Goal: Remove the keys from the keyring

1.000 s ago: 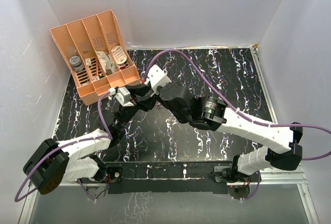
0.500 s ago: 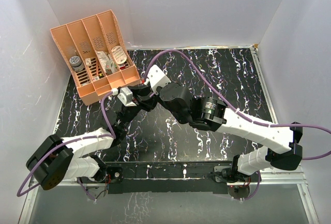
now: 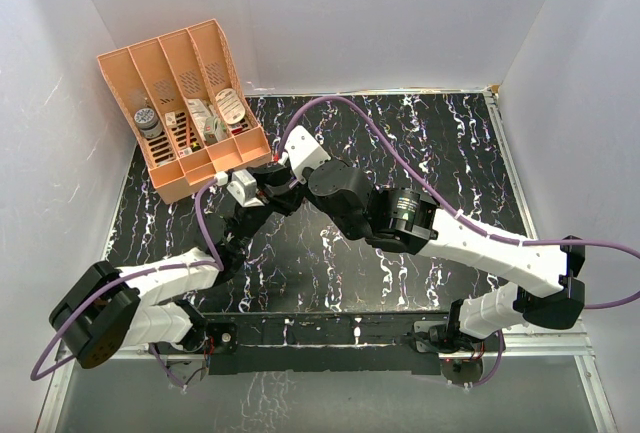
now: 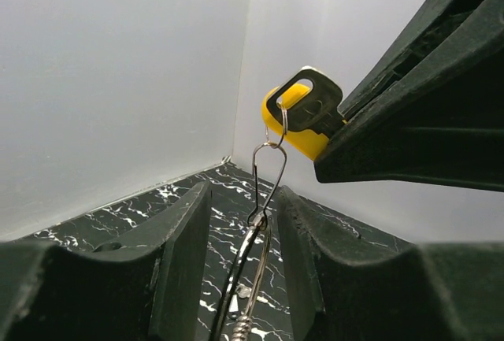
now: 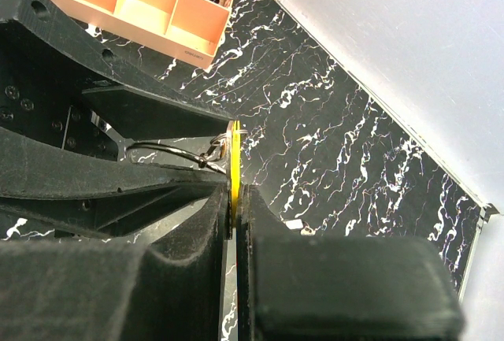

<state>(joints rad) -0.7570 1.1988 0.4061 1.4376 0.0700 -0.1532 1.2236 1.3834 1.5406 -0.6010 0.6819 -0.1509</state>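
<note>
My two grippers meet above the table's left middle, in front of the organizer. My right gripper [image 3: 312,172] [image 5: 236,191] is shut on the yellow key [image 5: 235,152], and the black key with its slotted head shows against it in the left wrist view [image 4: 303,116]. A small wire clip hangs from the key's slot and joins the keyring [image 4: 256,254], a thin silvery loop seen edge-on. The keyring runs down between the fingers of my left gripper [image 4: 244,191] [image 3: 262,183], which is part open around it. It also shows in the right wrist view [image 5: 169,150].
An orange divided organizer [image 3: 180,103] with small items stands at the back left, close to both grippers. A small pale object [image 5: 295,225] lies on the black marbled table [image 3: 420,133] below the grippers. White walls enclose the table.
My left arm has shifted slightly to the left. Both grippers stay together at the key and ring.
</note>
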